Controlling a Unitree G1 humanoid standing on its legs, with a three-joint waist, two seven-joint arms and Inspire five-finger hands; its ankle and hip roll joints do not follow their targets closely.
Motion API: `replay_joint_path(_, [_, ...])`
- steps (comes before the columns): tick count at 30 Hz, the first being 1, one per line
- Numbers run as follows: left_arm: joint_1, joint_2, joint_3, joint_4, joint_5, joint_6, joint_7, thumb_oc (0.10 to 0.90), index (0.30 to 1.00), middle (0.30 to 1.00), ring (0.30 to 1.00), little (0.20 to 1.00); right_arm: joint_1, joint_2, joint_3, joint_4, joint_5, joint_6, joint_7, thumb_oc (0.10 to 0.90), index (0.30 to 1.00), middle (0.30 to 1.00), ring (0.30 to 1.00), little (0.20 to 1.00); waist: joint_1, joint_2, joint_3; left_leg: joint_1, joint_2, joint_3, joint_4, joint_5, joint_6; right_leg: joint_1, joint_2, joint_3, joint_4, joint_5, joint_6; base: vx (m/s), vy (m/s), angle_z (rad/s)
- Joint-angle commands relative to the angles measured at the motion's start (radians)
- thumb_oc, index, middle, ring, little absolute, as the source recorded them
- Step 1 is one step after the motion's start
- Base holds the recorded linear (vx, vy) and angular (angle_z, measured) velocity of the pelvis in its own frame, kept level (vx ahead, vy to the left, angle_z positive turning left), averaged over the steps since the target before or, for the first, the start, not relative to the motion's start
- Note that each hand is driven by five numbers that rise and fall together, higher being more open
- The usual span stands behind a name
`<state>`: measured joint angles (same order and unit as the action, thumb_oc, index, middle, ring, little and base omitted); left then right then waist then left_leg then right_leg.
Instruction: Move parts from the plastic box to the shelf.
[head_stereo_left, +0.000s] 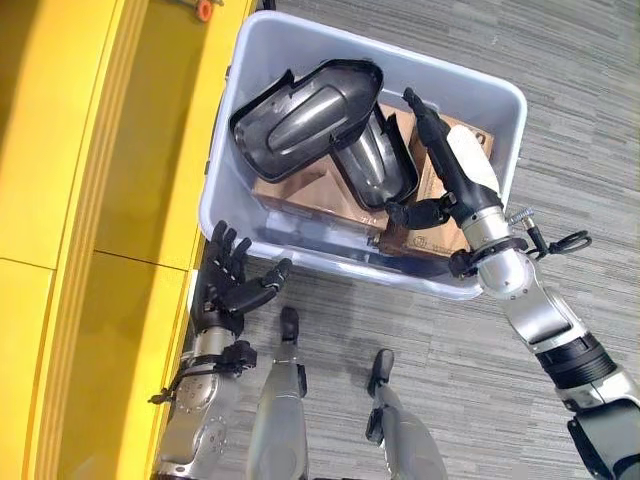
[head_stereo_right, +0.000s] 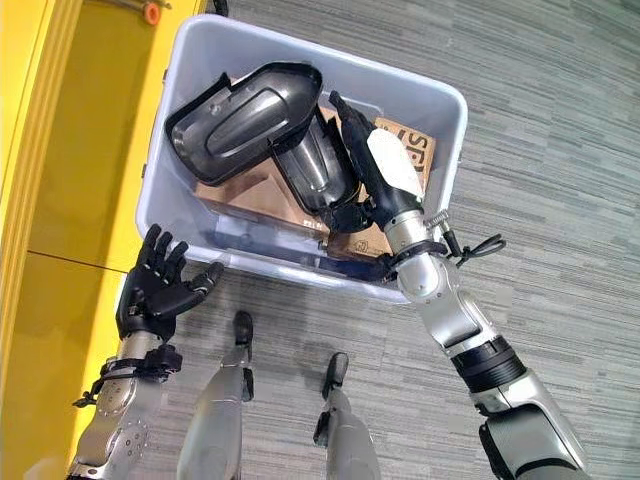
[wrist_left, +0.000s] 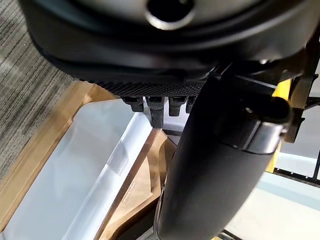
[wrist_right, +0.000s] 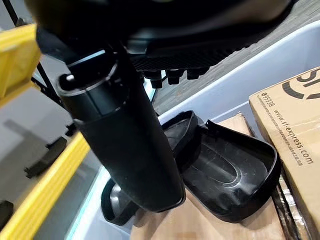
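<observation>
Printed cardboard box (wrist_right: 292, 145) in plastic box (head_stereo_left: 480, 95); right hand (head_stereo_left: 455, 165) above.

Grey striped carpet floor (head_stereo_left: 580, 120) carries everything. Plastic box (head_stereo_left: 500, 105), pale translucent, sits directly on the floor, one short side just beside the yellow shelf (head_stereo_left: 90, 200). The shelf unit stands on the floor along the robot's left. Inside the box, on its bottom: brown cardboard cartons (head_stereo_right: 405, 140), with two dark moulded parts (head_stereo_left: 300, 115) lying on top of the cartons, one overlapping the other.
</observation>
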<state>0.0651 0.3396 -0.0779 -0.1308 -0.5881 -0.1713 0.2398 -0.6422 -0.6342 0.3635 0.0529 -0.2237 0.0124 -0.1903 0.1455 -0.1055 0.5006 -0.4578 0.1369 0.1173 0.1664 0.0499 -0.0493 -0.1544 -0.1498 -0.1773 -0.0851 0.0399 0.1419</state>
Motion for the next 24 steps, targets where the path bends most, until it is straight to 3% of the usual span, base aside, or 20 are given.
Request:
replay_joint_path(1, [0.023, 0.054, 0.016, -0.137, -0.019, -0.089, 0.022, 0.900, 1.000, 1.000, 1.000, 1.000, -0.137, -0.022, -0.007, -0.032, -0.033, -0.054, -0.073, 0.900, 1.000, 1.000, 1.000, 1.000, 0.004, -0.009, -0.039, -0.047, 0.071, 0.001, -0.004, 0.050, -0.073, 0.087, -0.058, -0.044, -0.002, -0.054, 0.025, -0.01, -0.007, 0.07])
replay_joint_path(14, [0.004, 0.054, 0.010, -0.149, -0.018, -0.106, 0.042, 0.900, 1.000, 1.000, 1.000, 1.000, -0.252, -0.050, 0.045, 0.098, -0.083, -0.025, -0.092, 0.900, 1.000, 1.000, 1.000, 1.000, 0.017, 0.010, 0.019, -0.099, 0.057, -0.015, 0.013, 0.052, -0.076, 0.061, -0.055, -0.059, 0.006, -0.059, 0.019, -0.02, -0.005, 0.04])
replay_joint_path(24, [-0.006, 0.059, -0.005, -0.153, -0.014, -0.111, 0.049, 0.900, 1.000, 1.000, 1.000, 1.000, -0.294, -0.050, 0.065, 0.161, -0.095, -0.010, -0.105, 0.900, 1.000, 1.000, 1.000, 1.000, 0.010, 0.013, 0.019, -0.170, 0.061, -0.023, 0.037, 0.044, -0.074, -0.008, -0.047, -0.054, 0.027, -0.069, 0.013, 0.00, 0.000, 0.00])
